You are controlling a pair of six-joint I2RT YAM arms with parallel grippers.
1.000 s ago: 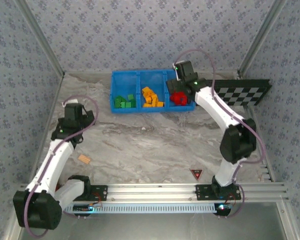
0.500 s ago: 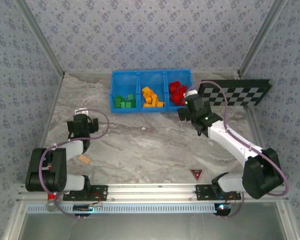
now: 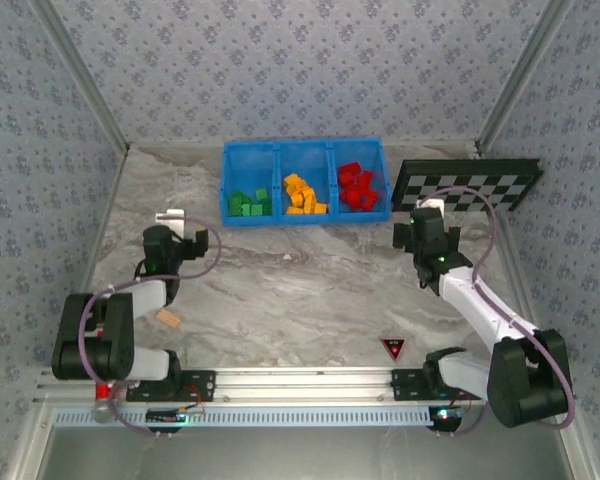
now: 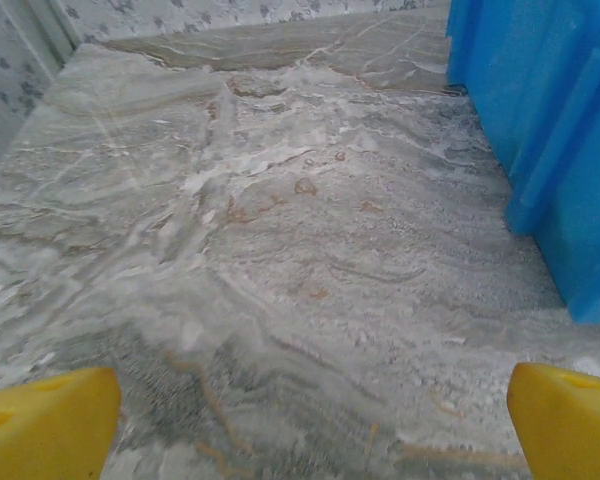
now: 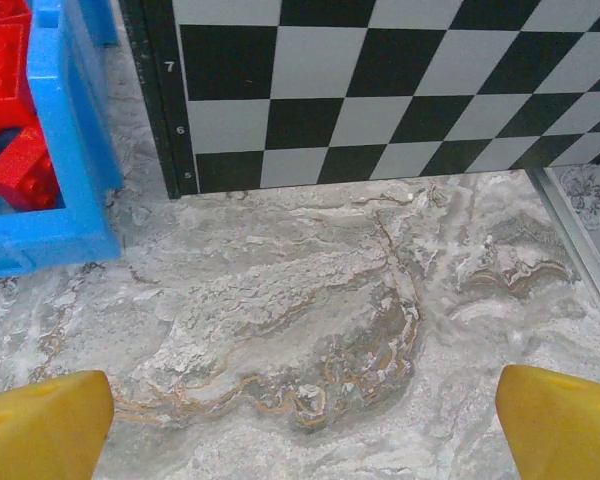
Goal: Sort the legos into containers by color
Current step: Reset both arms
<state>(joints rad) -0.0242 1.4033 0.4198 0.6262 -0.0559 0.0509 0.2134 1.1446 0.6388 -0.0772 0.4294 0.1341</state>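
**Both grippers wide open and empty, legos lying sorted in the blue bin**

Top external view: the bright blue rectangular plastic bin [image 3: 300,219] sits at 12 o'clock on the grey marbled table [image 3: 300,290], and its three containers stand side by side. The green legos [image 3: 248,203] lie in the 9 o'clock compartment, the orange-yellow legos [image 3: 302,194] in the middle one and the red legos [image 3: 357,187] in the 3 o'clock one. The black-and-white checkerboard [image 3: 470,185] lies at 2 o'clock, just beside the bin. The left gripper [image 3: 177,222] is low over the table at 9 o'clock, close to the bin's near corner. The right gripper [image 3: 427,210] is at 3 o'clock, near the checkerboard's near edge. A small tan block [image 3: 168,319] lies at 8 o'clock and a small red triangular marker [image 3: 392,347] at 5 o'clock.

Left wrist view: the two yellow fingertips [image 4: 45,420] sit at the 7 and 5 o'clock corners, spread far apart, with bare marbled table between them and nothing held. The bin's outer blue wall rises at 2 o'clock.

Right wrist view: the yellow fingertips [image 5: 565,420] again sit at the 7 and 5 o'clock corners, spread wide over bare table, gripping nothing. The checkerboard spans 12 o'clock, and the bin's corner with red bricks inside is at 10 o'clock.
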